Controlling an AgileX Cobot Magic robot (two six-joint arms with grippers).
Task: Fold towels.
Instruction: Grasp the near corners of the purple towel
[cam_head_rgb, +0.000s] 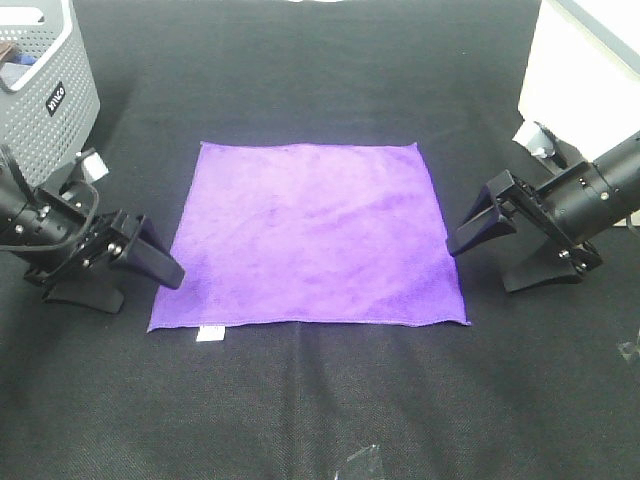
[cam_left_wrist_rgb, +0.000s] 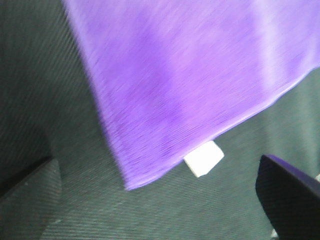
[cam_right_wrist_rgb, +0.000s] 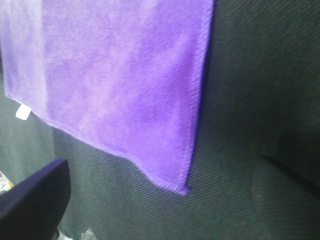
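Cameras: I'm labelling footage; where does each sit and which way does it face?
Exterior high: mounted above, looking down at the flat purple towel; both arms, left pincer and right pincer, show.
Left wrist: on the left arm, facing the towel's corner with the white tag; both fingertips show.
Right wrist: on the right arm, facing another towel corner; both fingertips show.
All three share that tag.

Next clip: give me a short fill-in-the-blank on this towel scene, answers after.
1. The bright purple square microfibre towel lies ___ on the black table cloth, unfolded.
2. The left pincer and the right pincer both stand ___, holding nothing.
3. The towel's small white tag is at the corner nearest the ___ pincer.
4. The perforated plastic basket behind the left pincer is ___.
Missing words: flat; open; left; grey.
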